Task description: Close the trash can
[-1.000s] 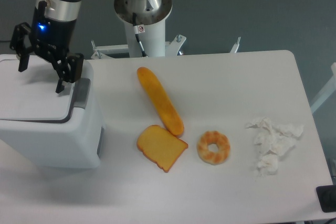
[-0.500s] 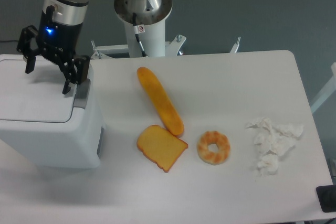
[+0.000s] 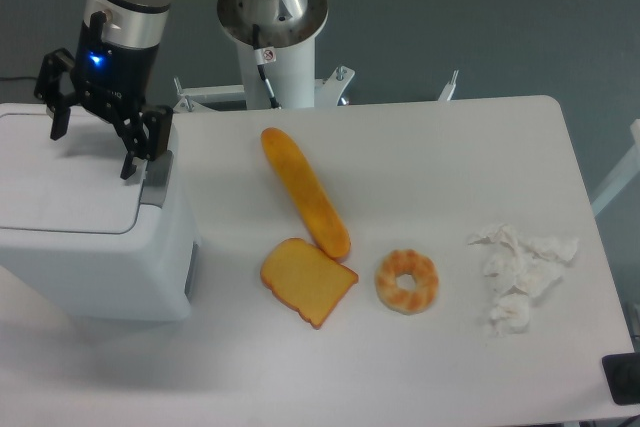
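Large boxy white plastic trash can (image 3: pixel 95 247), far left: flat lid lying down, apparently closed. Black two-finger gripper (image 3: pixel 92 142) hovering above it, fingers spread wide, gripping nothing.

We have a single fixed view, set high in front of the tabletop (image 3: pixel 450 147) and tilted steeply down, facing the arm's white pedestal (image 3: pixel 272 42) at the far edge. It sits near enough that the tabletop fills most of the frame, its right edge and far right corner showing while the left and near sides run out of view. The trash can (image 3: pixel 90 237) is cut by the left border, and the arm rises out of the top border above the claw (image 3: pixel 92 145).
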